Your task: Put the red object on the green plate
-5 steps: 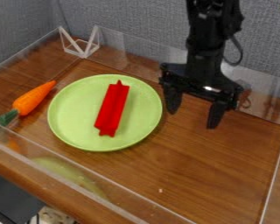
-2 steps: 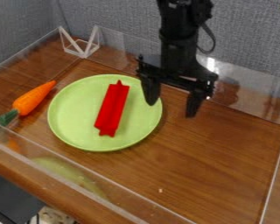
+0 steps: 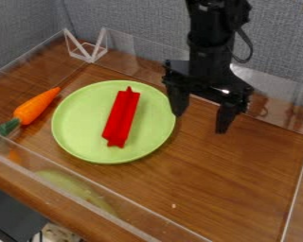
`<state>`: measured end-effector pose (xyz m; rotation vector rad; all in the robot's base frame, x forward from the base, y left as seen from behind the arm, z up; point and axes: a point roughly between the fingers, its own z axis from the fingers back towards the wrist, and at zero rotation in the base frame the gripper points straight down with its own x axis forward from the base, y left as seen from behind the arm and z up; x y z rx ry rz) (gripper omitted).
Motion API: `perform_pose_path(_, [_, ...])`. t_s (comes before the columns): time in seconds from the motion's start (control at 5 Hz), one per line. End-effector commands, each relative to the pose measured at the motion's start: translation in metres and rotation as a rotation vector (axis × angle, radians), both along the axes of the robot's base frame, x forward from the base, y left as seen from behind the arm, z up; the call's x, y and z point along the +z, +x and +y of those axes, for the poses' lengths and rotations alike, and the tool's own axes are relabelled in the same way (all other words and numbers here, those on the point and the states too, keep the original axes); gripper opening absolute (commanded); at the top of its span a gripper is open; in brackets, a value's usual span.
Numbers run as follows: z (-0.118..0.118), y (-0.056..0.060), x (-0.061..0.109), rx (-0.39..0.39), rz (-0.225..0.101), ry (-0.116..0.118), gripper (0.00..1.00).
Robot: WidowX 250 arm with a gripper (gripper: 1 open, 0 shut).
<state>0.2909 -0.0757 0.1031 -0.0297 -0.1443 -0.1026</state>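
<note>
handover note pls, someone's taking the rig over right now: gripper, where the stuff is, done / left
Gripper: open, nothing between the fingers, hanging just right of the plate in the picture.
Red bar: lying on the green plate, lengthwise from the far part toward the near part, inside the rim as far as this view shows.
Nearby: carrot on the table, left of the plate in the picture.
Done: red bar is on the plate and released.
Left: no placing left that I can see; probably just back the arm off without nudging the plate.
</note>
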Motion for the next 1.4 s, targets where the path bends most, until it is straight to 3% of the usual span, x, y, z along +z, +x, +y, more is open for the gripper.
perform_pose_path(0.0, [0.009,0.003,0.016,0.022,-0.055,-0.002,1.00])
perform_pose_path(0.2, [0.020,0.005,0.018,0.063,-0.054,0.005,1.00])
perform_pose_path(0.8, [-0.003,-0.001,0.023,0.010,-0.052,-0.010,1.00])
perform_pose_path(1.2, [0.016,0.003,0.002,0.073,-0.049,0.002,1.00])
